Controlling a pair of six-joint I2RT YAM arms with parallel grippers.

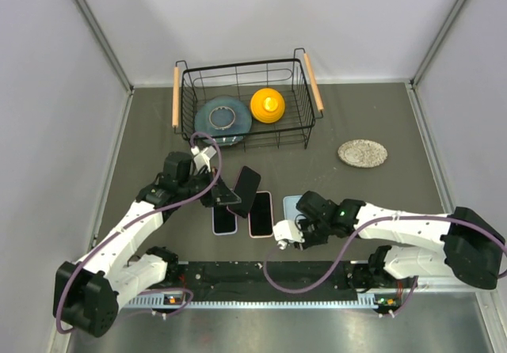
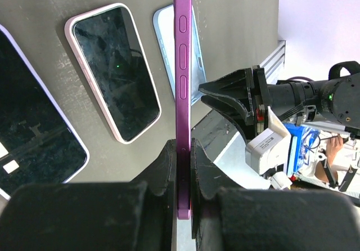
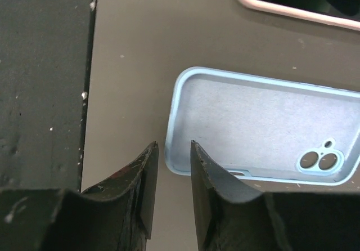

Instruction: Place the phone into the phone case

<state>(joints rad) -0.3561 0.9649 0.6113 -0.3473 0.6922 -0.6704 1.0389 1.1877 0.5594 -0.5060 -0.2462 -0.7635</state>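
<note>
My left gripper (image 1: 226, 197) (image 2: 183, 149) is shut on the lower end of a purple phone (image 1: 244, 188) (image 2: 182, 65). It holds the phone tilted above the table, side buttons toward the wrist camera. The light blue phone case (image 1: 291, 205) (image 3: 264, 127) (image 2: 166, 43) lies open side up on the table, partly hidden behind the phone in the left wrist view. My right gripper (image 1: 303, 220) (image 3: 172, 147) hangs just over the case's near corner. Its jaws stand a little apart, with the case's rim showing in the gap and nothing clamped.
Two other cased phones lie screen up left of the case, one pink-rimmed (image 1: 261, 213) (image 2: 115, 71) and one lavender-rimmed (image 1: 224, 218) (image 2: 34, 133). A black wire basket (image 1: 182, 104) with a plate and a yellow object stands at the back. A grey round dish (image 1: 363, 153) lies at the right.
</note>
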